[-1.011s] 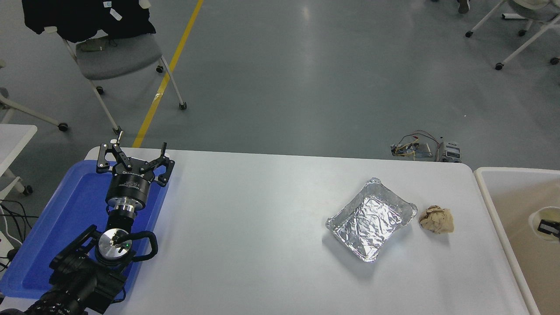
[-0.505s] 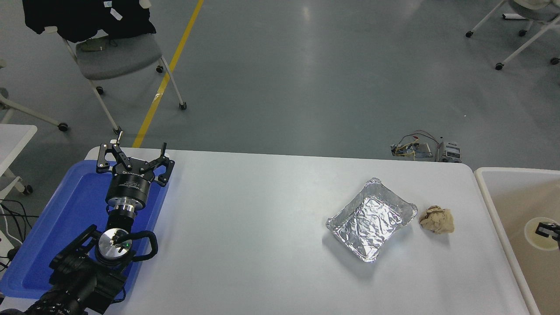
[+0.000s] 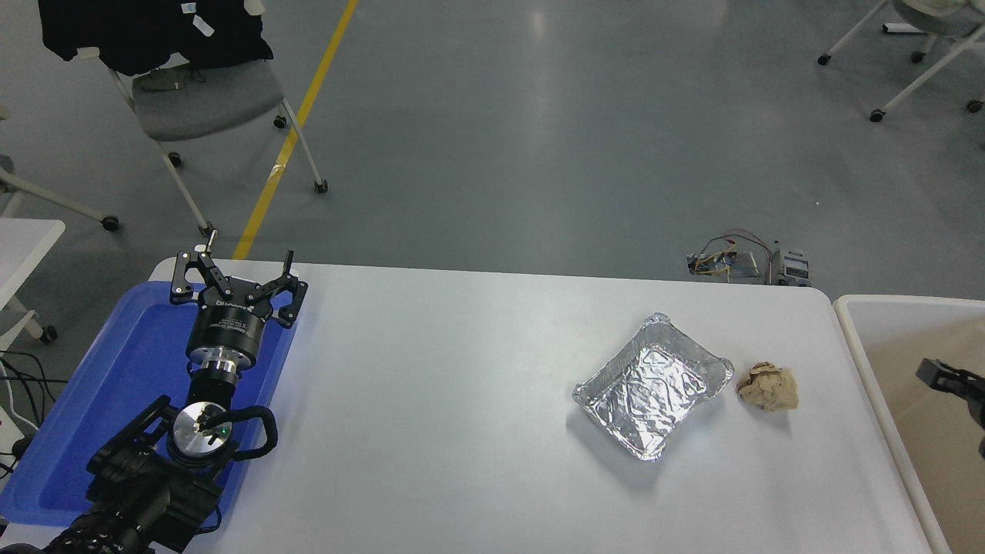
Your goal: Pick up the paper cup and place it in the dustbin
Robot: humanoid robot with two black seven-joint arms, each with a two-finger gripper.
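The dustbin [image 3: 856, 346] is the large cream-rimmed bin with a beige inside, against the table's right end. The paper cup does not show in this view. My right gripper [image 3: 954, 409] comes in from the right edge over the inside of the dustbin. It is open, with one black fingertip [image 3: 931, 372] pointing left and nothing between its fingers. My left gripper [image 3: 235, 273] is parked open over the far end of the blue tray [image 3: 115, 385] at the lower left.
A silver foil tray [image 3: 654, 385] lies on the white table [image 3: 431, 400] right of centre, with a crumpled brown paper ball [image 3: 768, 386] beside it. Chairs stand on the grey floor beyond, and some wires and a small device lie behind the table's far edge.
The paper cup, held at its rim over the dustbin by the right gripper earlier, is gone from view. The right gripper has shifted up and left. The left arm has not moved.
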